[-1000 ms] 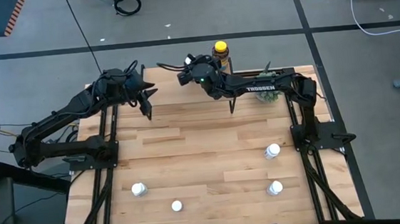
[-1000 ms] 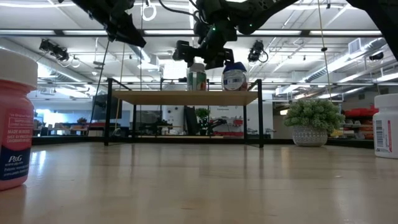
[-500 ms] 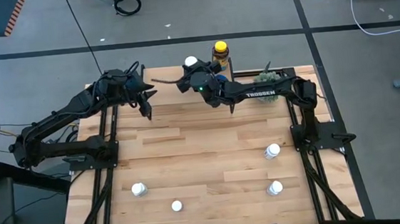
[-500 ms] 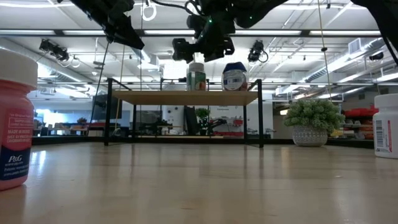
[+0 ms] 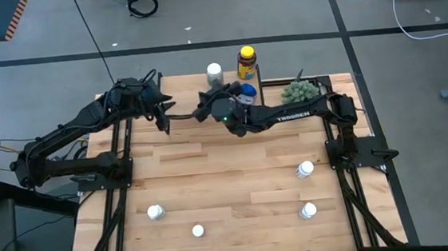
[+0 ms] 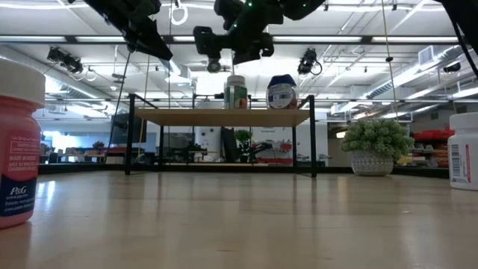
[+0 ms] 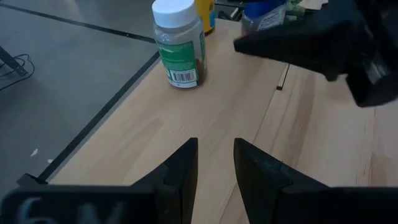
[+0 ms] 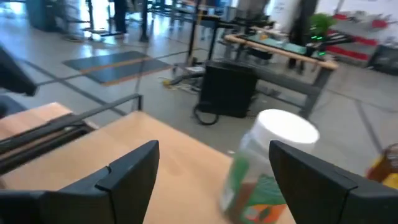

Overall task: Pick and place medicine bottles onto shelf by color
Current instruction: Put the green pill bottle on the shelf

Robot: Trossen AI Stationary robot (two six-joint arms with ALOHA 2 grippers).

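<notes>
The right arm reaches far across the back of the table, stretched out long and low over the shelf [image 5: 273, 85]. Its claw, the right gripper [image 5: 204, 109], hangs in the air just in front of a white-capped bottle with a green label [image 5: 214, 72] that stands on the shelf, and its two fingers are spread wide apart with nothing between them. The left arm is bent and reaches in from the other side; the left gripper [image 5: 162, 118] points down near the back edge of the table [image 5: 236, 181], its fingers with only a narrow gap and holding nothing. The two claws are near each other but not touching. On the shelf, beside the green-label bottle, stand a blue-lidded bottle [image 6: 281, 91] and, behind it, an amber bottle with a yellow cap [image 5: 246, 62]. A green spiky plant [image 5: 298, 92] sits on the table to the right of the shelf, partly under the right arm. Near the front of the table stand four more white-capped bottles, two on the left [image 5: 156, 212] and two on the right [image 5: 304, 169], well apart from both arms. One of them has a pink label [image 6: 16, 149].
</notes>
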